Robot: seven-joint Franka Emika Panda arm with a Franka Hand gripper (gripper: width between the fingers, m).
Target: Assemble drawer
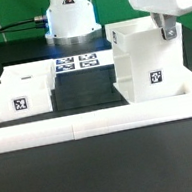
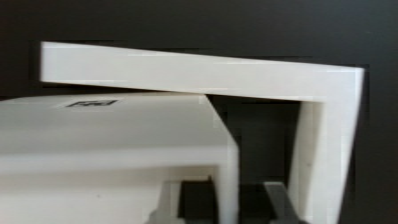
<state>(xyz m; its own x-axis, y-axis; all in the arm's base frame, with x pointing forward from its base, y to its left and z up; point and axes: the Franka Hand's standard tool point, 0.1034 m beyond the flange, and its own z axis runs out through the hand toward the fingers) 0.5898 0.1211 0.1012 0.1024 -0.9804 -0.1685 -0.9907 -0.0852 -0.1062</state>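
The drawer's tall white hollow shell (image 1: pixel 142 64) stands at the exterior view's right, a tag on its front face. My gripper (image 1: pixel 164 34) comes down from above onto the shell's top right edge. In the wrist view the shell (image 2: pixel 196 68) shows as an open white frame with a tagged white face beside it. A thin white wall runs between my gripper's (image 2: pixel 224 206) two dark fingers, which are shut on it. Two small white trays, one in front (image 1: pixel 19 102) and one behind (image 1: pixel 30 77), sit at the exterior view's left.
A long low white border rail (image 1: pixel 98 120) runs across the front. The marker board (image 1: pixel 78 62) lies on the black table between the trays and the shell, in front of the robot's base (image 1: pixel 69 17).
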